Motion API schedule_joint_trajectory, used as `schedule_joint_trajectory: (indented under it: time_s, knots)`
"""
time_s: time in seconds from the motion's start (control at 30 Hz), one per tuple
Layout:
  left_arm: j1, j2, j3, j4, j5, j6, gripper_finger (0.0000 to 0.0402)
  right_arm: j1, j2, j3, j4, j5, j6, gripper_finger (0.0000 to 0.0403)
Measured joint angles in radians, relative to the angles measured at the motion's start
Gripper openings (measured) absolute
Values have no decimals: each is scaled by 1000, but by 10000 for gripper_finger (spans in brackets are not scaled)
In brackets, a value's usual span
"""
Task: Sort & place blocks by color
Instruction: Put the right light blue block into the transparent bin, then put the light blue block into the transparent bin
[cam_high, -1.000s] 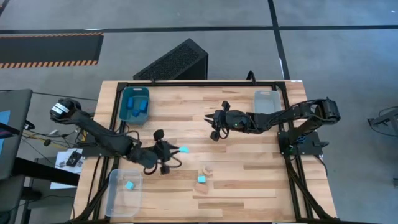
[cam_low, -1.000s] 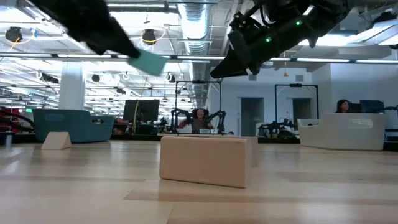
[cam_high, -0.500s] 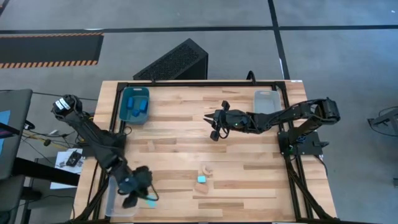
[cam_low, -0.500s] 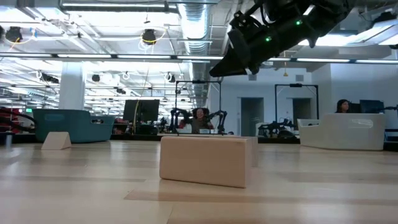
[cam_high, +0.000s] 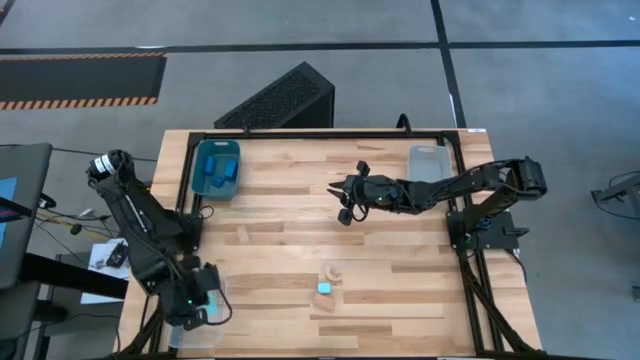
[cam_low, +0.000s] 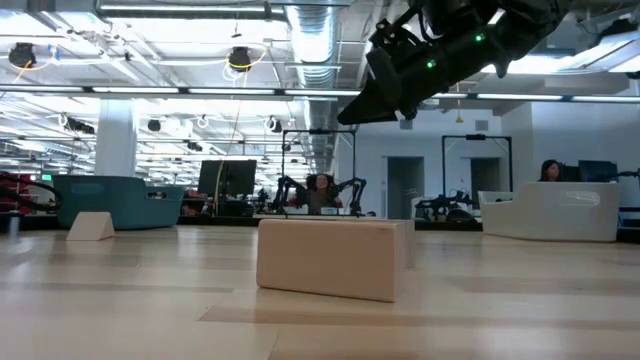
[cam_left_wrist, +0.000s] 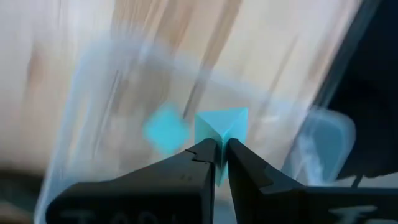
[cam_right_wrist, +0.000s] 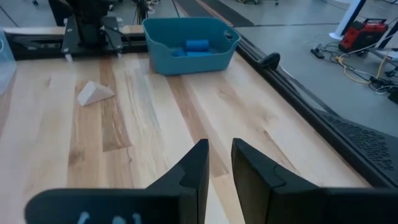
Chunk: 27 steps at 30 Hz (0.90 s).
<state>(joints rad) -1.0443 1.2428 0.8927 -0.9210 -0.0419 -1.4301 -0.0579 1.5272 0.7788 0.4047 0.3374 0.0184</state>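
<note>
My left gripper (cam_high: 197, 306) hangs over the clear bin (cam_high: 186, 322) at the table's near-left corner, shut on a light cyan wedge block (cam_left_wrist: 222, 127). Another cyan block (cam_left_wrist: 166, 132) lies on the bin's floor below it. My right gripper (cam_high: 343, 206) hovers above the middle of the table, its fingers slightly open and holding nothing. A cyan block (cam_high: 324, 288) sits among tan blocks (cam_high: 331, 272) near the front edge. A tan wedge (cam_right_wrist: 93, 93) rests on its flat side. Dark blue blocks (cam_right_wrist: 193, 47) lie in the teal bin (cam_high: 216, 168). My left gripper pinches the cyan wedge block by its two flat faces near one corner (cam_left_wrist: 221, 146), between the two fingertips. The fingers come from above, pointing down into the clear bin. The block is lifted clear, and most of it sticks out past the fingertips.
A second clear bin (cam_high: 430, 163) stands at the far-right corner beside the right arm. In the low view a tan block (cam_low: 332, 258) stands close in front, with the right gripper (cam_low: 365, 105) high above it. Bare wood lies between the centre blocks and the bins.
My left arm has swung from the table's left-middle toward the near-left corner, carrying the cyan block, and now stands over the clear bin. It has left the low view. The right arm has kept still.
</note>
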Motion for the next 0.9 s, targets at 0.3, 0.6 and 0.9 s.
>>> schedule_joint_trajectory:
  time_s: [0.3, 0.6, 0.9]
  knots:
    - [-52, 1, -80, -21, 34, -168, 36, -1, 0, 0, 0, 1, 2, 93]
    - [-51, 1, -77, -75, -35, -136, 146, 9, 0, 0, -156, 2, 144, 93]
    - [-57, 1, -76, 10, -374, 51, 187, 110, 21, 0, -94, 3, 157, 93]
